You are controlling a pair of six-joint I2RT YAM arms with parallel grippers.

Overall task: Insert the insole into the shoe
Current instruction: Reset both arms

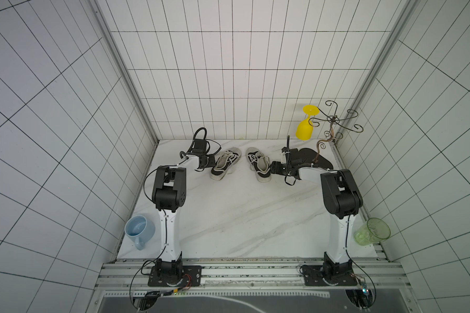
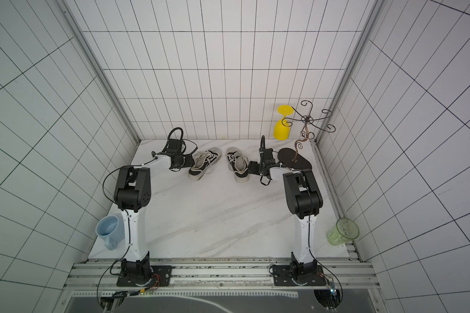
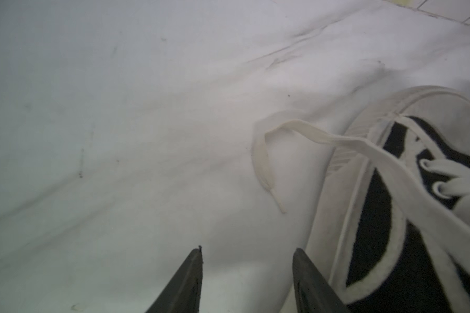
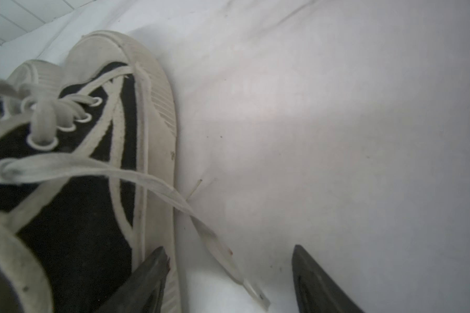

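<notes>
The shoe at 11 o'clock [image 1: 225, 165] and the shoe at 1 o'clock [image 1: 259, 165] are showing black canvas with off-white stripes, laces and soles. The tabletop [image 1: 242, 216] is displaying white marble with grey veining; a yellow goblet [image 1: 304, 132], pale blue mug [image 1: 139, 230] and green tumbler [image 1: 372, 232] are standing out.

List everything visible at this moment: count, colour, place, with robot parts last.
left-side shoe: one, black with off-white sole, far end of table
right-side shoe: one, same colours, beside it
insole: no loose one visible
mug: one, pale blue, near left edge
tumbler: one, clear green, near right edge
goblet: one, yellow, hanging upside down on rack
rack: one, dark wire, far right corner
table: one, white marble
arms: two, white and black
left gripper: open, empty, beside left-side shoe
right gripper: open, lace between its jaws
</notes>
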